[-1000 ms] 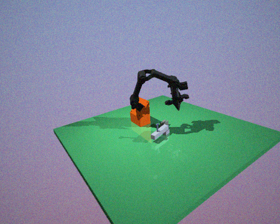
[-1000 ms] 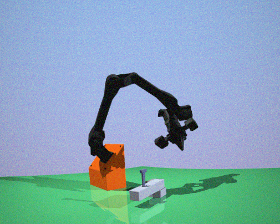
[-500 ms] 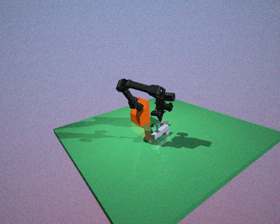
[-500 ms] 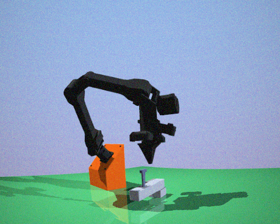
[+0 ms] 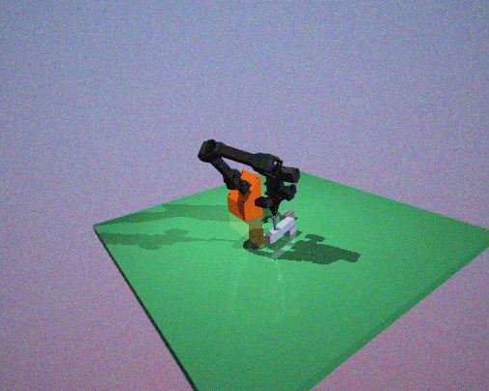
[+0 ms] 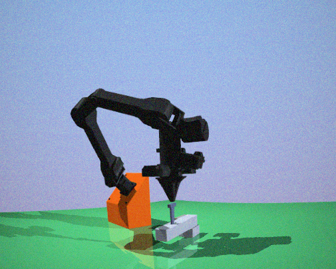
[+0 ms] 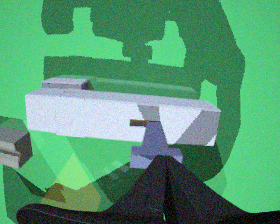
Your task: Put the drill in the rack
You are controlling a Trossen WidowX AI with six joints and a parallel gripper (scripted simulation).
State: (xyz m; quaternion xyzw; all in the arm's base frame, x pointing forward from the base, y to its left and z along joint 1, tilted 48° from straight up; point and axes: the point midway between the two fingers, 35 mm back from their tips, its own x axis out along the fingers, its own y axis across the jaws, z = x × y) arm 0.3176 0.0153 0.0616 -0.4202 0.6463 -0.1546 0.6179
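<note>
Fingers (image 5: 275, 214) (image 6: 171, 200) clenched on nothing, right over the upright blue key (image 5: 275, 224) (image 6: 172, 213) (image 7: 155, 139) in the pale block (image 5: 280, 230) (image 6: 181, 224) (image 7: 81, 114). Pressing seems in hand, though the drill is hard to single out; next, likely a straight downward push.

T-pc. (image 5: 275, 223) (image 6: 171, 213) (image 7: 155, 150) upright on bar (image 5: 281, 230) (image 6: 181, 225) (image 7: 81, 117), under hand (image 5: 274, 214) (image 6: 171, 200) (image 7: 161, 163); sep. blk. (image 7: 10, 142) nr. bar.

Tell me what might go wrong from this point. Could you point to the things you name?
The shut gripper (image 5: 275, 214) (image 6: 171, 200) (image 7: 161, 163) is right above the key (image 6: 171, 214) (image 7: 155, 142), a slim upright post; pressing off-center might tilt it or slip off its top. The key stands at the white bar (image 5: 280, 229) (image 6: 181, 226) (image 7: 86, 117), so a slip might knock that bar.
</note>
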